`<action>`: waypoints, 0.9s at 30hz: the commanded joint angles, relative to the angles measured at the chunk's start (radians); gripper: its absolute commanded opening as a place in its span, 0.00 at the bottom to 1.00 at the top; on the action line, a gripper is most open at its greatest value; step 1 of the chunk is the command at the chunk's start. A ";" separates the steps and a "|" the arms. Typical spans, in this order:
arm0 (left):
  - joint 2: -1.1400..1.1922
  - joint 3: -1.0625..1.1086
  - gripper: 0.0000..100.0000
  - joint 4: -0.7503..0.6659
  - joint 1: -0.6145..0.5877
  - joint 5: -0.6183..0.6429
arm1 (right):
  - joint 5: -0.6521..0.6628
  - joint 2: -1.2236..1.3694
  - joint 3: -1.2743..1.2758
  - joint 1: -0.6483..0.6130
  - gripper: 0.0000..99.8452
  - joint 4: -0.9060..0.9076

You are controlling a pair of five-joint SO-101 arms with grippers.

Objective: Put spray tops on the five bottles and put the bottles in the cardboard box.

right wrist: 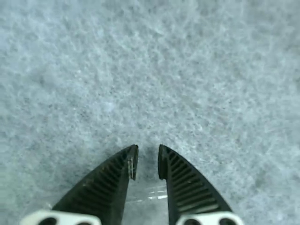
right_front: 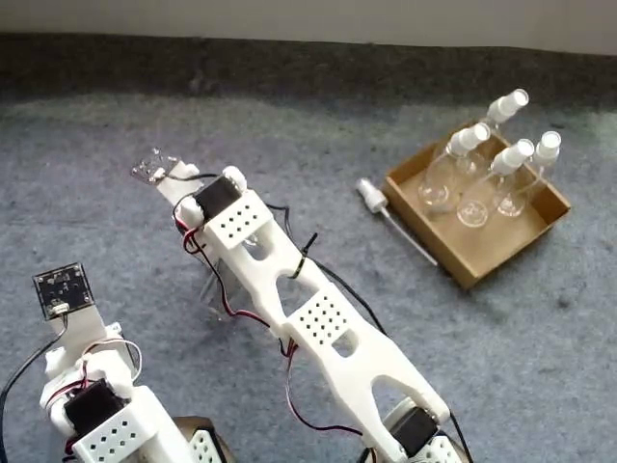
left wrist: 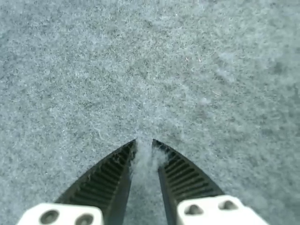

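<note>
Right end effector (right wrist: 147, 160) hangs over open carpet (right wrist: 197, 70), box (right_front: 501, 249) well apart.

2 white plastic arms (right_front: 328, 333) with dotted hole grids, black servos (right_front: 217, 198) at joints, red and black cables (right_front: 186, 236) looping alongside. Fingers (left wrist: 105, 185) are black, ribbed inside, pointed, on white mounts (left wrist: 208, 208) with screw holes.

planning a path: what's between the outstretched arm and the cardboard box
High view: a loose spray top, tube attached, lies on the carpet beside the cardboard box.
</note>
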 commanded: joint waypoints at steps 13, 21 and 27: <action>-0.010 0.005 0.00 -0.012 0.025 -0.008 | -0.003 -0.326 -0.088 0.058 0.06 0.021; -0.010 0.005 0.00 -0.012 0.025 -0.008 | -0.037 -0.677 0.358 0.071 0.06 0.018; -0.010 0.005 0.00 -0.012 0.027 -0.008 | -0.302 -0.857 0.515 0.111 0.07 0.016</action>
